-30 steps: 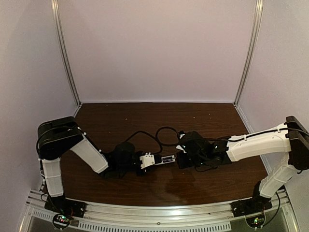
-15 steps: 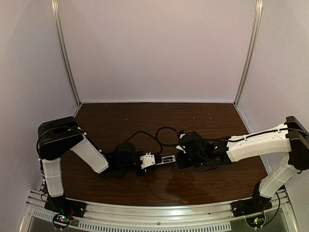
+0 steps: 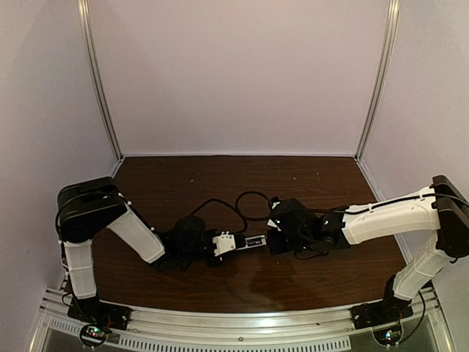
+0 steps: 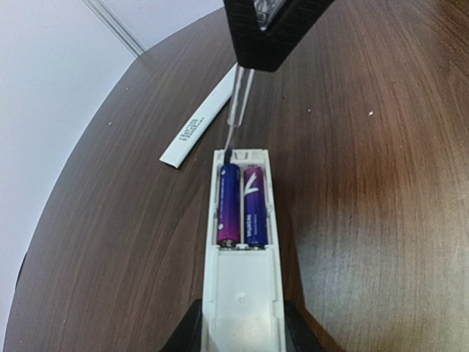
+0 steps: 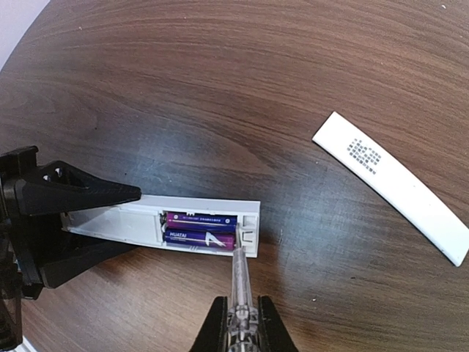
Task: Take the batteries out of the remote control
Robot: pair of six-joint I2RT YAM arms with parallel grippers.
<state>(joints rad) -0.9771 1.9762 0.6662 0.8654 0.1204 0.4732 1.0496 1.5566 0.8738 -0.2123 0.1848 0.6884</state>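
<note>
- Aluminium rail [image 3: 234, 328] runs along the near edge of the worktop [image 3: 308, 183], with both arm bases bolted to it.
- From those bases the left arm [image 3: 135, 233] and the right arm [image 3: 385, 220] reach inward and meet near the middle of the dark brown wood surface.
- The left jaws are clamped on the near end of the remote control [image 4: 242, 290], one black finger [image 4: 183, 334] on each long side of it. The white bar points away from that wrist towards the right arm.
- The remote control lies back-side up with its compartment uncovered. Whether it rests on the wood or is held just above it, I cannot tell.
- Both batteries [image 4: 253, 205] sit side by side in that compartment, purple-blue, lengthwise along the bar.
- The right jaws are clenched on the clear handle of a screwdriver [image 5: 239, 282], which points at the remote control's far end.
- Its thin tip sits at the end of one battery, by the compartment's end wall.
- Beyond the remote control the white back cover [image 4: 199, 126] lies flat on the worktop, apart from the bar, small grey print facing up.
- Pale lilac walls [image 3: 234, 73] close the far side.
</note>
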